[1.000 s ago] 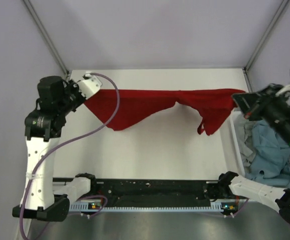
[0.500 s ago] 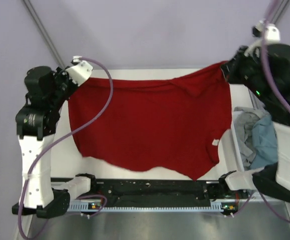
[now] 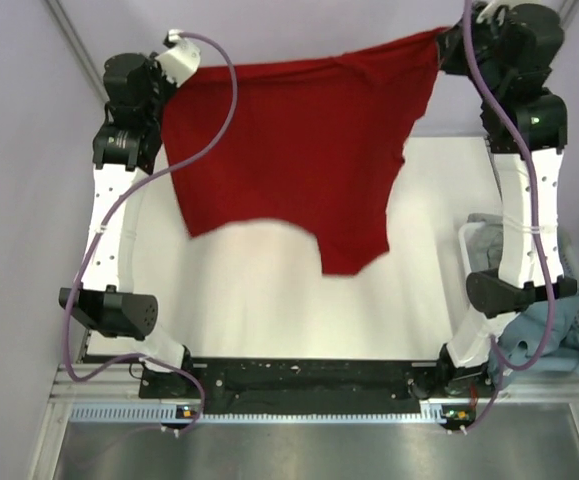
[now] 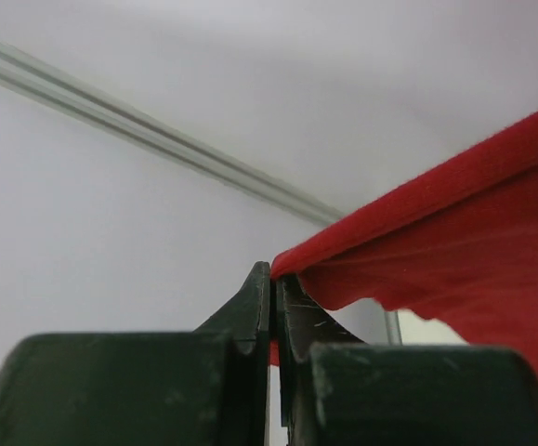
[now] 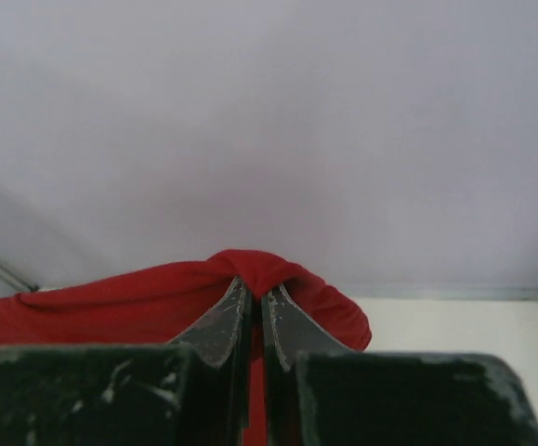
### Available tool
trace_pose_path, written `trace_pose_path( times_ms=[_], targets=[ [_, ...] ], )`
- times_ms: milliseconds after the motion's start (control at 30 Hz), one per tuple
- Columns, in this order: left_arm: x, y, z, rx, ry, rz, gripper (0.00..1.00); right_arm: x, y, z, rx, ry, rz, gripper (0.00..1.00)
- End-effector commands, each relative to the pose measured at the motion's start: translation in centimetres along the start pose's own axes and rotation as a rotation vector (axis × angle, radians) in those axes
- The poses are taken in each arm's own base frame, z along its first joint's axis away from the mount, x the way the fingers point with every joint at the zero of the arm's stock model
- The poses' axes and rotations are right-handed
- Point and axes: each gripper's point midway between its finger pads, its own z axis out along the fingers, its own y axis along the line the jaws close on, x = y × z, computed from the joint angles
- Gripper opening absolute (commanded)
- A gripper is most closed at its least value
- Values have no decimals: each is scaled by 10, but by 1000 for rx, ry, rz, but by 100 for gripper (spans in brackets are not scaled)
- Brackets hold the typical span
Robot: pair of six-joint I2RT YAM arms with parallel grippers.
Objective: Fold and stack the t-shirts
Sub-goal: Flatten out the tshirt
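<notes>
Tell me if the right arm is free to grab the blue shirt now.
Probably not: the right pincer is shut on the red shirt, held high; the blue shirt lies low by its base.

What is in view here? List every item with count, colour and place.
red t-shirt: one, deep red, hanging spread above the table, held at two top corners
teal-blue t-shirt: one, teal-blue, crumpled at near right
light grey t-shirt: one, light grey, in the bin, mostly hidden by the right arm
bin: one, white, table's right edge
table: one, white, below the shirt
left gripper: one, black, shut on the shirt's left corner
right gripper: one, black, shut on its right corner
</notes>
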Motion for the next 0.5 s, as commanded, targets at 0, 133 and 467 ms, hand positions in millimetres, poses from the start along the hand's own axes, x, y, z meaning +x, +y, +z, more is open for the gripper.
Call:
trace_pose_path(
  times_ms=[0,133,467],
  targets=[
    [-52,84,-25,-265,-160,-55,0,-121,-12,-53,17,-399,-28,0],
    [-49,76,-25,-237,-154,-43,0,-104,-14,-66,11,-341,-96,0],
    [41,-57,-47,129,-68,160,0,67,-18,-141,-102,48,-106,0]
  ],
)
